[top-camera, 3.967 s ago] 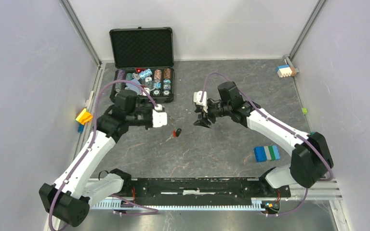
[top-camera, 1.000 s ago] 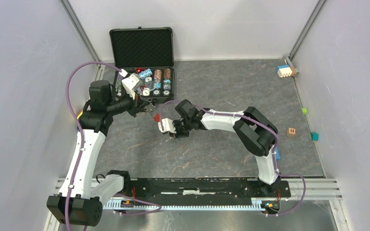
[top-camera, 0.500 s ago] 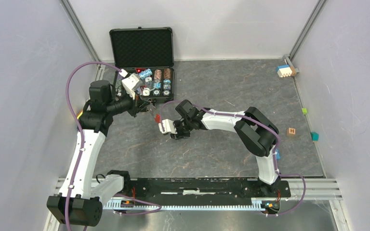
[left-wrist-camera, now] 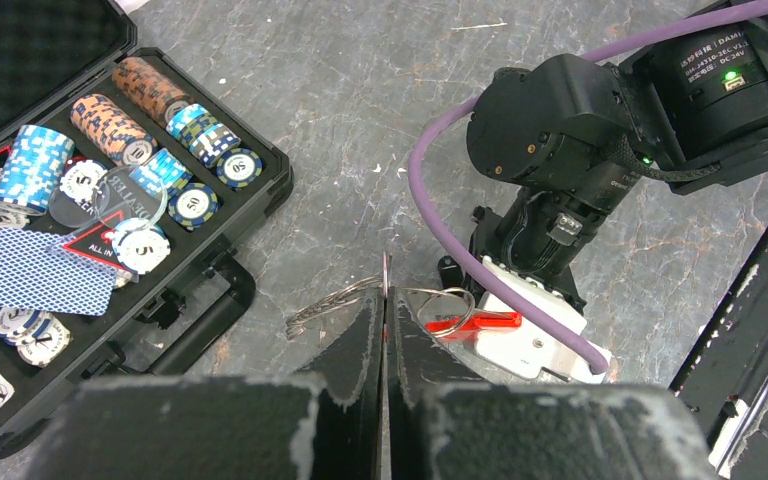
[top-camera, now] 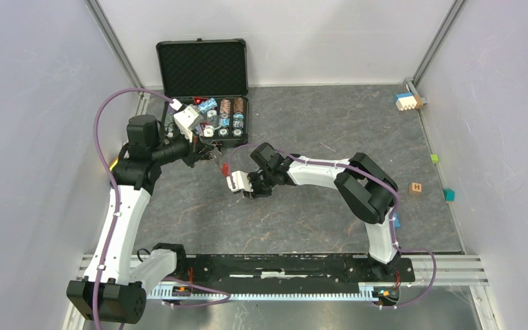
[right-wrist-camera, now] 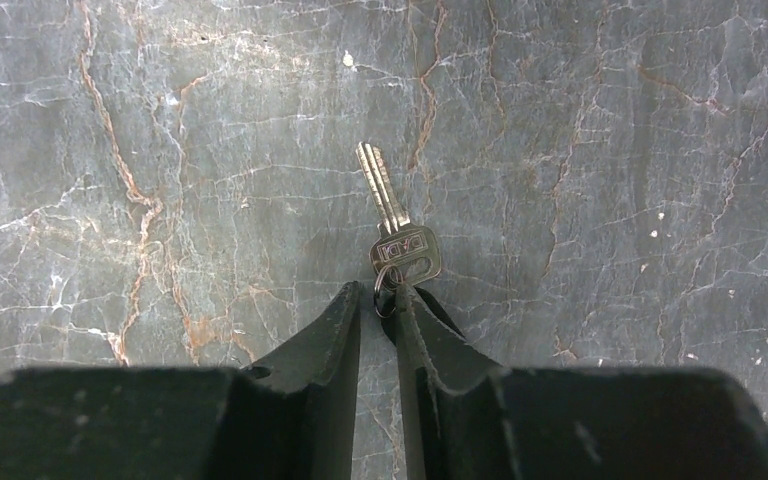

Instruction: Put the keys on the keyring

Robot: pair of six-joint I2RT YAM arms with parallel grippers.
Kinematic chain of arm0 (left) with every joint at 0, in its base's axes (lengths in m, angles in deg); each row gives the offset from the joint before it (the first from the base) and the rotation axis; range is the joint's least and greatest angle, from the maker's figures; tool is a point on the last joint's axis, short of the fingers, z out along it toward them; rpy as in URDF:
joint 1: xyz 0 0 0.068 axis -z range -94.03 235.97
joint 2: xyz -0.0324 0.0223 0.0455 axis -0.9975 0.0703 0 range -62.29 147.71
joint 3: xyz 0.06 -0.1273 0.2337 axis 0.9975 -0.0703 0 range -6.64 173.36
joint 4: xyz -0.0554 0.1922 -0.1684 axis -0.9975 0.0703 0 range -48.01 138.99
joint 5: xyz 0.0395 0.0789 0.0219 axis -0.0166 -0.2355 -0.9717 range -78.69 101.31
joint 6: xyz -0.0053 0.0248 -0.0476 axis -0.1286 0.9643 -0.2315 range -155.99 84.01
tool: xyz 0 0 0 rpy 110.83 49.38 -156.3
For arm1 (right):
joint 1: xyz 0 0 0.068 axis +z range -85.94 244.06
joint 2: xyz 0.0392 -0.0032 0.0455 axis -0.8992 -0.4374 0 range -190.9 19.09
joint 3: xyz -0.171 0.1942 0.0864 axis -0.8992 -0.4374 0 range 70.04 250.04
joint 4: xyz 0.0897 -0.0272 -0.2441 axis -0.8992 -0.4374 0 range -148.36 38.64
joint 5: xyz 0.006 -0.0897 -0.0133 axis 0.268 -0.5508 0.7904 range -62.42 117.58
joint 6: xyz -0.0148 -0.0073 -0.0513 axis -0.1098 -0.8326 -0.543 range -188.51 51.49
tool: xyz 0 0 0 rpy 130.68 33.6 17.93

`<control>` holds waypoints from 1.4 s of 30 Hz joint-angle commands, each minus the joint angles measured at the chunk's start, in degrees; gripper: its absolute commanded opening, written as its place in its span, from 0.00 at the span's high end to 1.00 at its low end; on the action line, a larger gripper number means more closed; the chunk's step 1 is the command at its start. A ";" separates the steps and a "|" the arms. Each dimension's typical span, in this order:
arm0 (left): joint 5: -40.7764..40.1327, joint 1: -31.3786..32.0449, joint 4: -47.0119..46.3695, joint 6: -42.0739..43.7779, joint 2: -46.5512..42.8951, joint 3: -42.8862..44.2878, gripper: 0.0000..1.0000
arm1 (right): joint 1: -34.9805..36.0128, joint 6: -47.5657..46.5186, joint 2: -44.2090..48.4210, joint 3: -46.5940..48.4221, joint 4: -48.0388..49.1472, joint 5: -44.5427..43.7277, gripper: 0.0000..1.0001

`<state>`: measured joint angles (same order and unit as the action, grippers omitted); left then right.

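My left gripper [top-camera: 214,155] is shut on the keyring's thin wire loop [left-wrist-camera: 330,305] and holds it above the table; the left wrist view [left-wrist-camera: 384,298] shows the jaws closed on the wire. The red tag [left-wrist-camera: 475,322] hangs to the right of them and also shows in the top view [top-camera: 224,167]. My right gripper [top-camera: 247,190] is down at the table just right of the tag. In the right wrist view [right-wrist-camera: 378,292] its jaws are almost closed round the small ring at the head of a silver key [right-wrist-camera: 395,225] lying on the table. The key is hidden in the top view.
An open black case [top-camera: 242,141] of poker chips and cards stands just behind the left gripper. A wooden block [top-camera: 416,187], a teal block [top-camera: 449,194] and stacked blocks [top-camera: 407,101] lie at the right. A yellow block [top-camera: 117,165] sits at the left wall.
Four seconds ago the key lay on the table between raised grippers, the left already holding the keyring and tag. Now the left still holds the keyring and the right is down at the key. Almost nothing moved in the last second.
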<state>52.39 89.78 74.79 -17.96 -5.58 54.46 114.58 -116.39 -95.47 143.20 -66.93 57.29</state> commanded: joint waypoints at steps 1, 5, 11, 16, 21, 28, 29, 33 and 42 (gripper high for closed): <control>2.00 -0.35 -2.03 -1.55 -1.18 0.62 0.98 | 0.11 -0.90 0.58 2.80 -0.47 0.78 0.77; 2.07 -0.39 -2.04 -1.36 -1.11 0.43 0.98 | 0.13 -0.51 0.16 3.53 -0.72 1.05 0.83; 2.03 -0.37 -1.99 -1.10 -1.10 0.25 0.98 | 0.10 0.23 0.63 3.11 0.08 0.66 0.96; 2.25 -0.36 -2.02 -1.06 -1.00 0.51 0.98 | -0.15 0.33 1.24 1.91 1.05 0.02 1.00; 2.41 -0.37 -1.88 -1.07 -1.04 0.68 0.98 | -0.15 0.07 0.55 1.98 0.60 0.63 0.92; 2.87 -0.30 -1.66 -0.73 -0.93 0.51 0.98 | -0.16 0.15 -0.30 2.67 0.48 0.27 0.90; 2.91 -0.29 -1.61 -0.64 -0.88 0.59 0.98 | -0.16 0.15 -0.39 2.75 0.45 0.26 0.90; 3.08 -0.29 -1.46 -0.46 -0.83 0.60 0.98 | -0.16 0.07 -0.74 2.88 0.32 0.26 0.88; 3.39 -0.26 -1.11 -0.21 -0.95 0.60 0.98 | -0.16 -0.08 -1.35 2.84 0.50 -0.26 0.86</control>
<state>53.77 89.78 74.88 -17.94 -5.58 54.46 114.58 -116.19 -96.17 144.60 -67.32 57.07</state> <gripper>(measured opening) 0.039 0.133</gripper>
